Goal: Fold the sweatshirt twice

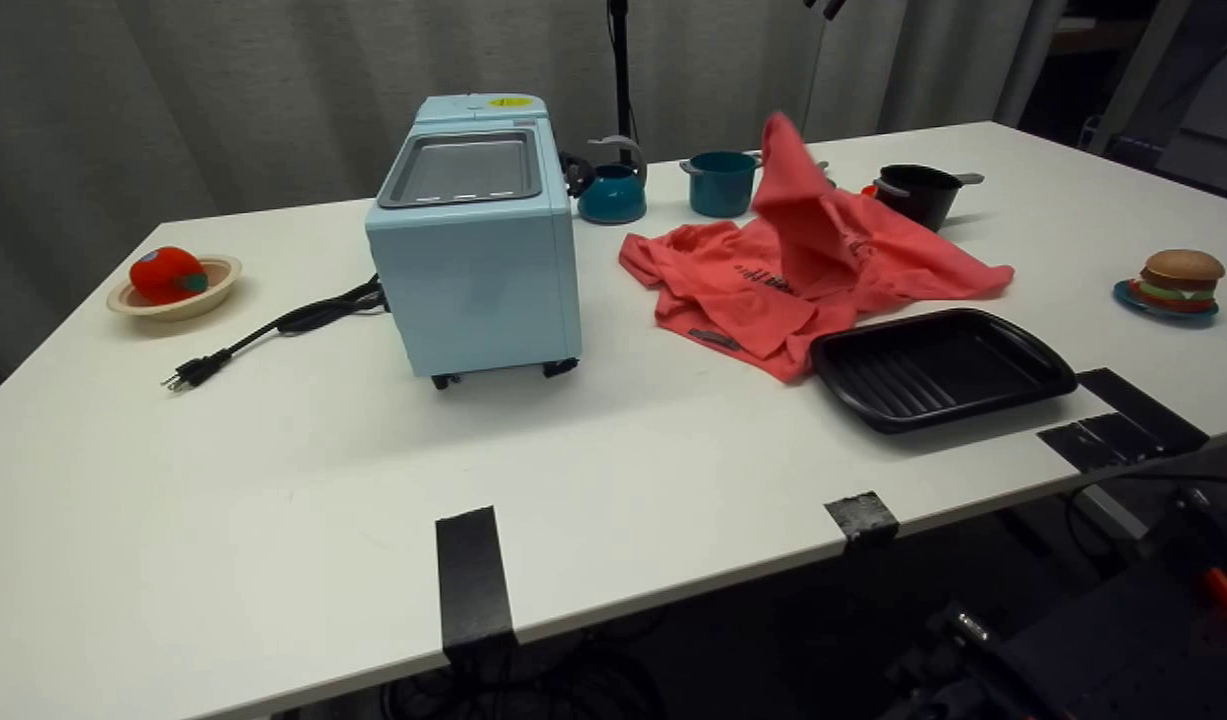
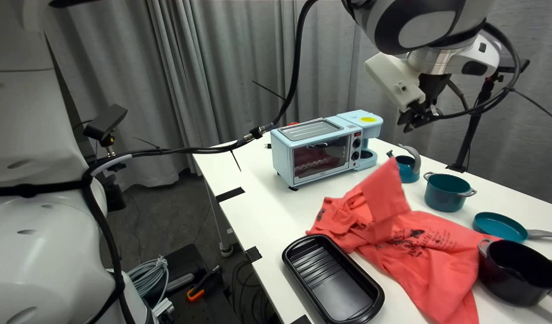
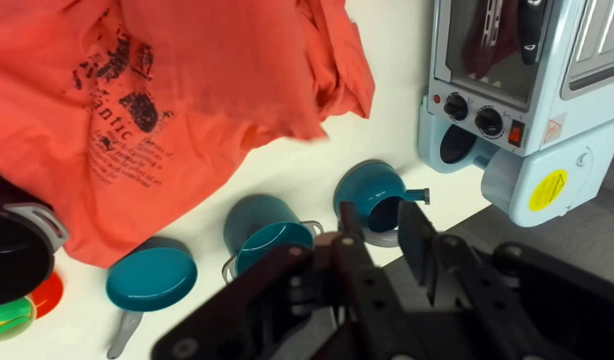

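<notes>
The coral-red sweatshirt (image 1: 713, 275) lies wrinkled on the table, dark print facing up, in both exterior views and the wrist view. One part of it, a raised flap (image 2: 386, 193), stands up in the air with a blurred edge and touches no finger. My gripper (image 2: 405, 124) hangs above and apart from that flap. In the wrist view the gripper (image 3: 377, 203) has a gap between its fingertips, and only the background shows through it. The flap (image 3: 256, 65) covers part of the print there.
A black tray (image 1: 943, 370) sits close against the sweatshirt's front edge. A black pot (image 2: 518, 270) touches or nearly touches its far side. Behind are a teal pan (image 2: 500, 226), a teal pot (image 2: 444, 198) and a kettle (image 2: 407, 170). The light-blue toaster oven (image 1: 478, 270) stands beside the cloth.
</notes>
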### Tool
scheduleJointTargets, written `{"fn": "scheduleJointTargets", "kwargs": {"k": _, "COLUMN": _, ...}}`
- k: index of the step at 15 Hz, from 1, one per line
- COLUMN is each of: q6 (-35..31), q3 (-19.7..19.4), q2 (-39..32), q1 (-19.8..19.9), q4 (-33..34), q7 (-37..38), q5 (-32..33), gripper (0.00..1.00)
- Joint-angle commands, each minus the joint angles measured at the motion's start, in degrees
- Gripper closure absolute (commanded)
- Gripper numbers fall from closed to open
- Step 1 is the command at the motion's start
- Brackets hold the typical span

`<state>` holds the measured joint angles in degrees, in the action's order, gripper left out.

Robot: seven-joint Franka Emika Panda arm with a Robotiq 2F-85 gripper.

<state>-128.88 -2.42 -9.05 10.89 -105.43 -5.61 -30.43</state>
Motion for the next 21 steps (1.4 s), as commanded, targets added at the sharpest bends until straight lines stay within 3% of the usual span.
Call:
{"fn": "scheduleJointTargets", "kwargs": {"k": 1, "q6": 0.6, "q3": -0.7, "q2": -1.0, "q1": -0.2, "q4": 2.1, "q7": -1.7, "q5": -1.2, "gripper": 0.41}}
{"fn": "scheduleJointTargets", "kwargs": {"k": 5, "q6": -0.6, "q3": -2.7, "q2": -1.3, "q1": 0.5, "q4": 0.6, "q7": 0.3, "q5": 1.3, "gripper": 0.1}}
{"fn": "scheduleJointTargets", "kwargs": {"k": 7, "q6": -0.5, "q3": -4.2, "q2": -2.4, "q1": 1.3, "q4": -0.1, "q7": 0.9, "q5": 2.5, "gripper": 0.0}}
{"fn": "scheduleJointTargets", "kwargs": {"k": 17, "q6": 2.1, "q3": -7.5, "q2": -18.7, "q1": 6.1, "q4": 3.2, "q7": 4.5, "q5": 6.2, "gripper": 0.0}}
{"fn": "scheduleJointTargets", "kwargs": {"k": 18, "q6": 0.1, "q3": -6.5, "q2": -15.2, "q1": 6.2, "q4": -0.4, "q7": 2.4, "q5": 5.1, "gripper": 0.0}}
{"fn": "scheduleJointTargets", "kwargs": {"k": 21, "q6": -0.4, "q3": -6.2, "q2": -16.7, "q1": 6.4, "q4": -0.2, "q7": 2.7, "q5": 5.3, "gripper": 0.0}}
